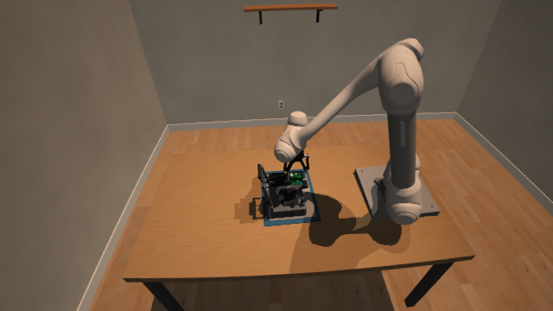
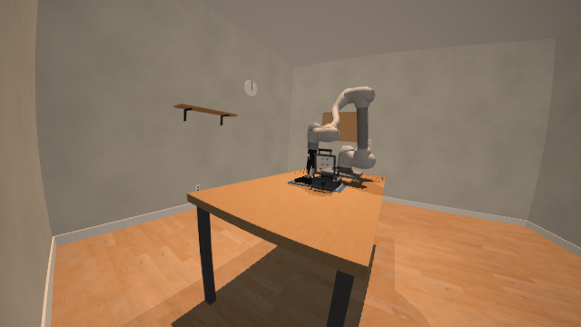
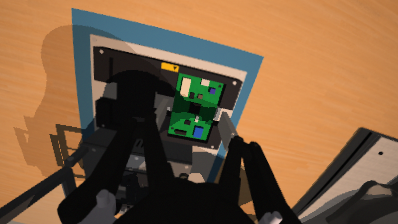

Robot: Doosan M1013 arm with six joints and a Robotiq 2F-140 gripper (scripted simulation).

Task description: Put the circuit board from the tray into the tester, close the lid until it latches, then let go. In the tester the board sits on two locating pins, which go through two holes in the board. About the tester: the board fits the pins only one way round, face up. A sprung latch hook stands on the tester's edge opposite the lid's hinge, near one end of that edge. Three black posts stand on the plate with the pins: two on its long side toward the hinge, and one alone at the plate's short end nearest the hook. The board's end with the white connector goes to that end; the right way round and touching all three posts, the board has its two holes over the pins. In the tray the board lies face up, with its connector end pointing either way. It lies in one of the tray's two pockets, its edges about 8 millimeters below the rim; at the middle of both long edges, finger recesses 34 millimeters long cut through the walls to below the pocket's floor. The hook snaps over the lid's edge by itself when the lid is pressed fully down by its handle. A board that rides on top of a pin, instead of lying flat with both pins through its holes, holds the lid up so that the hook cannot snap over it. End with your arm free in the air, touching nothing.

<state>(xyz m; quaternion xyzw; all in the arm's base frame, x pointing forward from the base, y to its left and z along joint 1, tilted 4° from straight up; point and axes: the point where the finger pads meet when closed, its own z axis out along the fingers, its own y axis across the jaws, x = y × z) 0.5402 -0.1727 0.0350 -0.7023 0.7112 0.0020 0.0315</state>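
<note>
The green circuit board (image 3: 196, 106) lies face up in one pocket of the black tray (image 3: 150, 90), with a white part at its end farthest from the tester. In the top view the board (image 1: 296, 178) is at the back of the blue mat. My gripper (image 3: 194, 113) hangs just above the board, open and empty, with a finger on each long side; it also shows in the top view (image 1: 296, 166). The tester (image 1: 287, 200) stands in front of the tray with its lid (image 1: 264, 186) upright and open. The pins and the hook are too small to make out.
The tray and tester sit on a blue mat (image 1: 290, 199) at the table's middle. The arm's grey base plate (image 1: 395, 194) is to the right and shows at the wrist view's lower right (image 3: 350, 175). The open lid (image 2: 325, 162) stands tall beside the gripper.
</note>
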